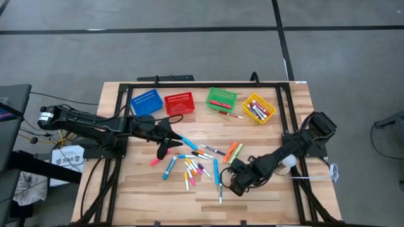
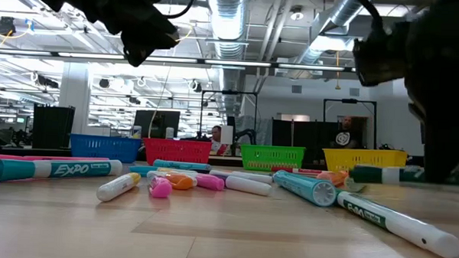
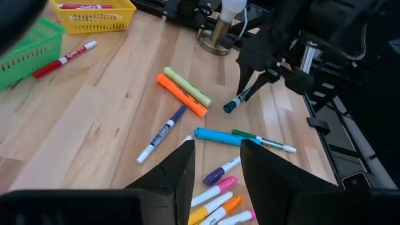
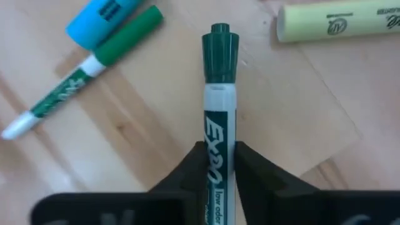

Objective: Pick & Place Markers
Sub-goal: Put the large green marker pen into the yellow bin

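The right claw is clenched on a dark green marker, its two fingers pinching the white barrel while the capped end sticks out ahead, clear of the wood. In the left wrist view that marker hangs tilted from the claw, cap downward, above the table. Just beside it lie a thin green marker, a light blue marker and a yellow highlighter, with an orange highlighter touching the yellow one along its side.

The left claw hovers over the middle of the table with its fingers apart and nothing between them. Below and ahead of it the loose markers are scattered across the wood: blue, pink, orange, purple and white-bodied ones.

Along the far edge sit four small baskets: blue, red, green and yellow. The green and yellow baskets hold markers, and one red marker lies on the table between them.
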